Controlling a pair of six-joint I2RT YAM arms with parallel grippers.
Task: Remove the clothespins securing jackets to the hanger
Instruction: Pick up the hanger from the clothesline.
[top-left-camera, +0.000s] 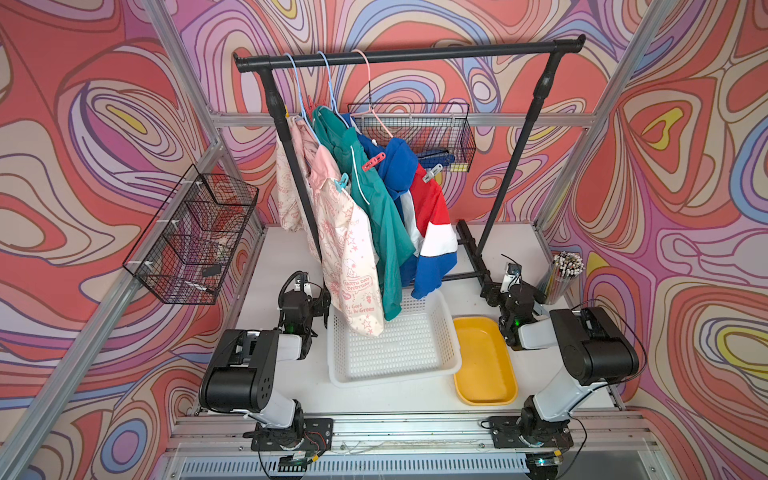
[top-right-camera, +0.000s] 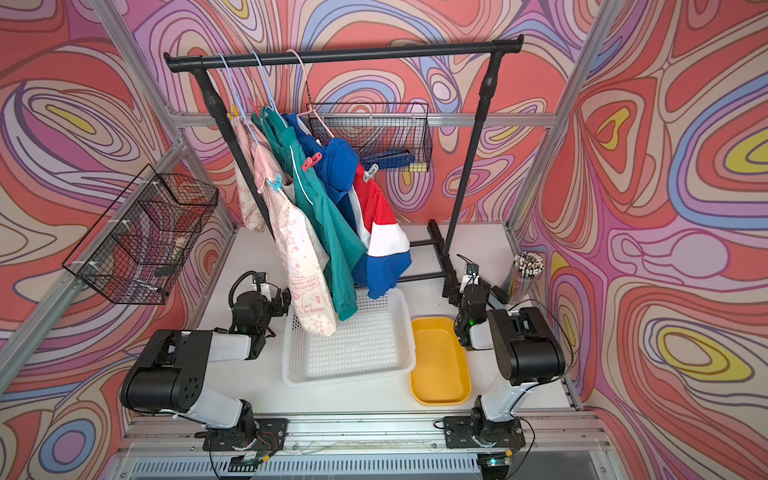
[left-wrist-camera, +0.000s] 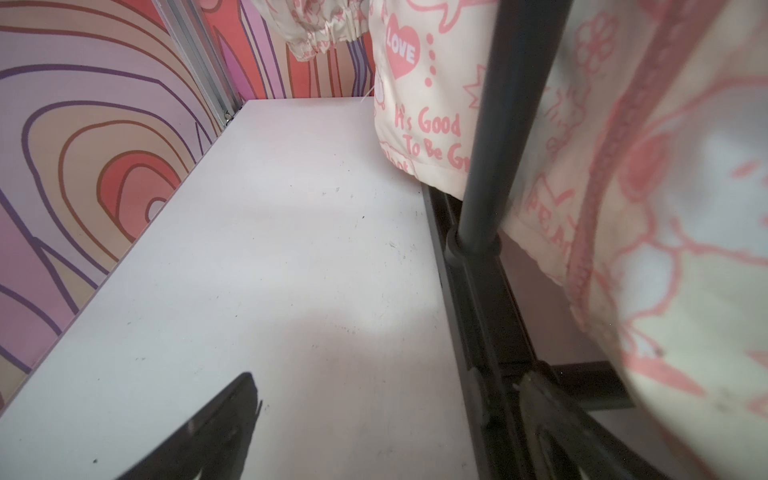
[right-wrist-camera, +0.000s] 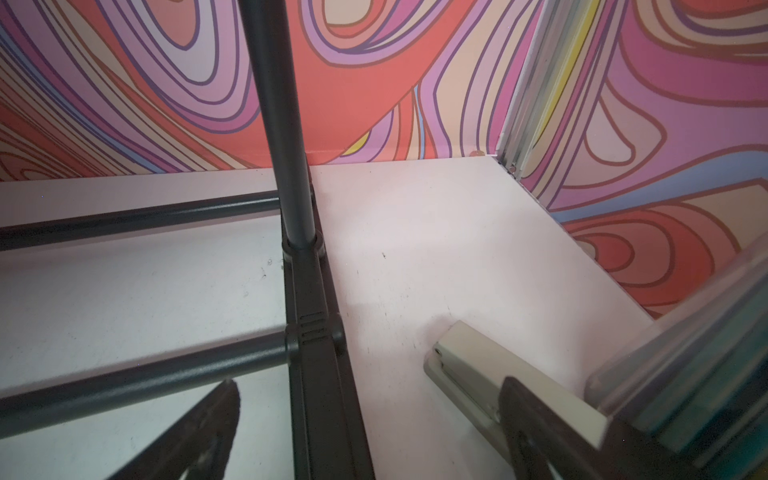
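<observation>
Seemingly nothing is off yet: teal pin (top-left-camera: 343, 183), coral pin (top-left-camera: 373, 161) and grey pin (top-left-camera: 432, 172), upper centre, clip the jackets (top-left-camera: 374, 232); left gripper (left-wrist-camera: 382, 415) and right gripper (right-wrist-camera: 370, 415) gape empty.

The left arm (top-left-camera: 249, 374) and right arm (top-left-camera: 594, 353) are each seen built of glossy black joint housings and white links, with black cables (top-left-camera: 289, 280) looped at the wrists, a green light (top-left-camera: 289, 328) lit, and screwed black base plates (top-left-camera: 318, 430) trailing thin red wires.

Swirl-patterned pink-red walls (top-left-camera: 83, 124); aluminium frame (top-left-camera: 561, 120); white tabletop (top-left-camera: 282, 257); black wire basket (top-left-camera: 195, 237) on side wall.
</observation>
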